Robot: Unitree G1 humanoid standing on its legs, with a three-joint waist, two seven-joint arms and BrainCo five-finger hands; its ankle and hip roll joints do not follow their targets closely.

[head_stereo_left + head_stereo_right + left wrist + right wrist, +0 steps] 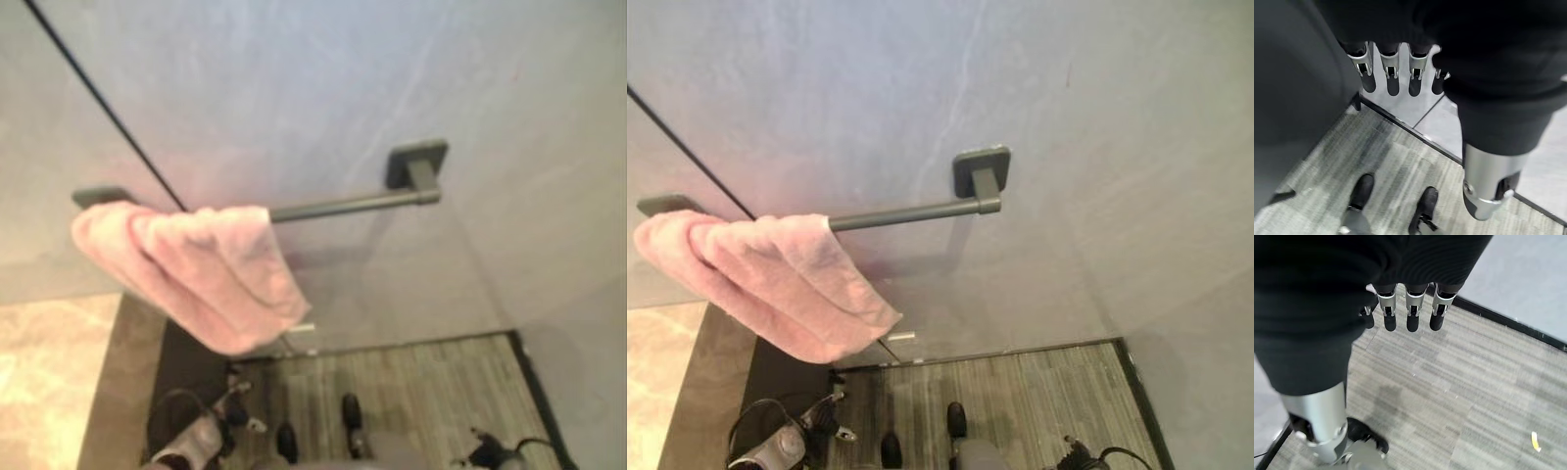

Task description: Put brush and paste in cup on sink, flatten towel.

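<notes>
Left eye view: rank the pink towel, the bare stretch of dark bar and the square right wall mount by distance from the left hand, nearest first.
1. Pink terry towel, bunched at left, above the left hand.
2. Bare stretch of the dark metal bar, middle.
3. Square dark wall mount, right end.

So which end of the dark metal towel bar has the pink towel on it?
The left end: the bunched pink towel hangs there on the dark metal towel bar; the right end, by its square wall mount, is bare.

You see each hand (1400,73) (1400,308) under a dark ribbed cover, with silver, dark-tipped fingers (1393,78) and a thick silver thumb (1320,431).
</notes>
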